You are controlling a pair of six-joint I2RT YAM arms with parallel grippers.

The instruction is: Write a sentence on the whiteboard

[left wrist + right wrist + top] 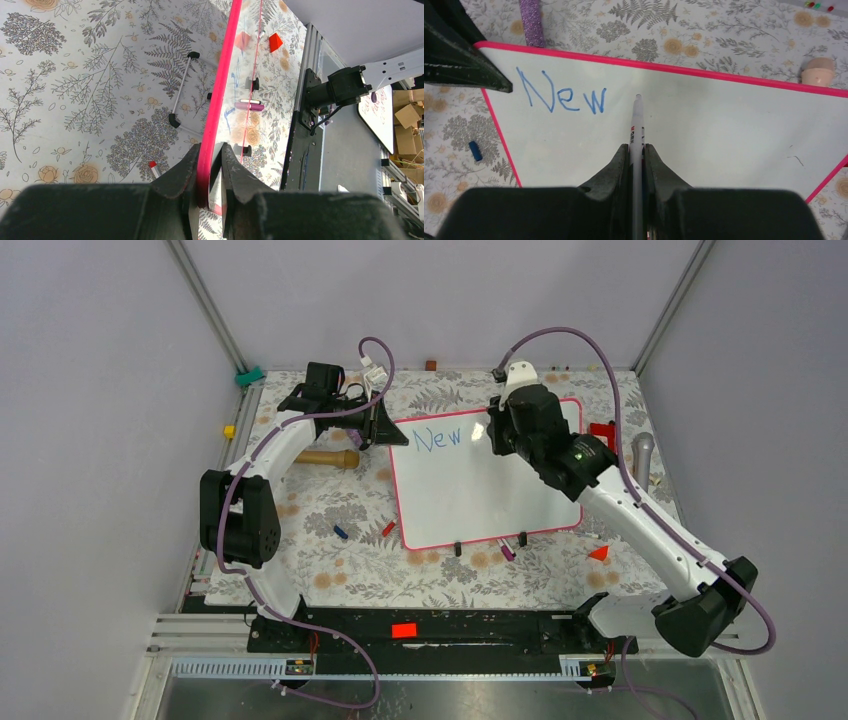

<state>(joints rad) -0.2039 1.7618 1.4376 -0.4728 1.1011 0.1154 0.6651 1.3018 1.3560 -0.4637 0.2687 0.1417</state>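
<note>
Two grips are working: the left gripper (210, 150) is pinching the pink rim of the glossy white rectangular whiteboard (480, 490) tilted up above the floral-patterned table (330, 570), a board probably light, stiff and slippery, best held by that edge, while the right gripper (636, 147) is clamping a slim white marker (637, 117) just beside the blue handwritten sentence (561, 95), reading only "New".

Whiteboard (470, 500) bare below word "New" (438, 439): free passage. Left gripper (210, 150) clamps its far-left corner; right gripper (636, 147) with marker (637, 120) hangs over its far middle.
</note>
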